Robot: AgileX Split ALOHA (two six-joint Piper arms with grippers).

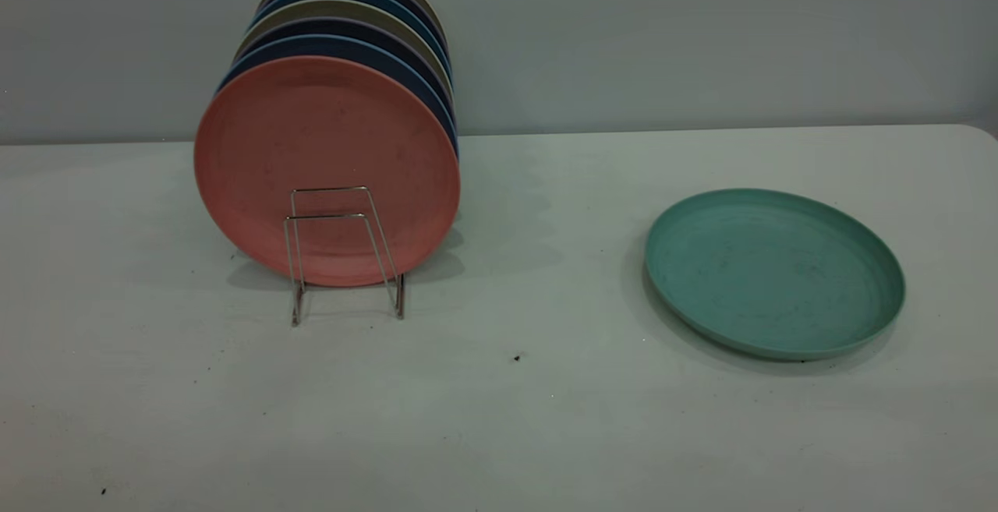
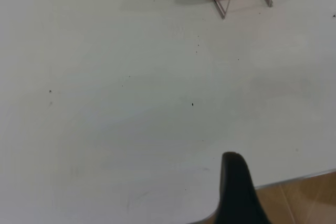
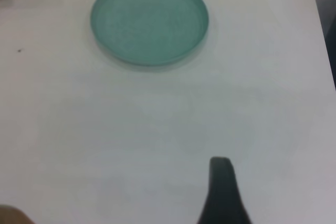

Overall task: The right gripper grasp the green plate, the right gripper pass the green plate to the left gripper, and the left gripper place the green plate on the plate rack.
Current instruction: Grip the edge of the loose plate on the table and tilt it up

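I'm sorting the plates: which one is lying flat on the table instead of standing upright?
The green plate, alone on the table. The salmon-pink plate and those behind it stand on edge in the plate rack.

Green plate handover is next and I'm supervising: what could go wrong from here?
1. The green plate lies flat on the table, so the right tool may struggle to get under its low rim.
2. The plate rack is nearly full; the salmon-pink plate fills the slot behind the front loops, so placing could knock it.

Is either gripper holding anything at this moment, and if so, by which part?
Nothing is held. The round teal-green plastic plate lies flat on the white table, away from both grippers; only one finger of the right gripper shows.
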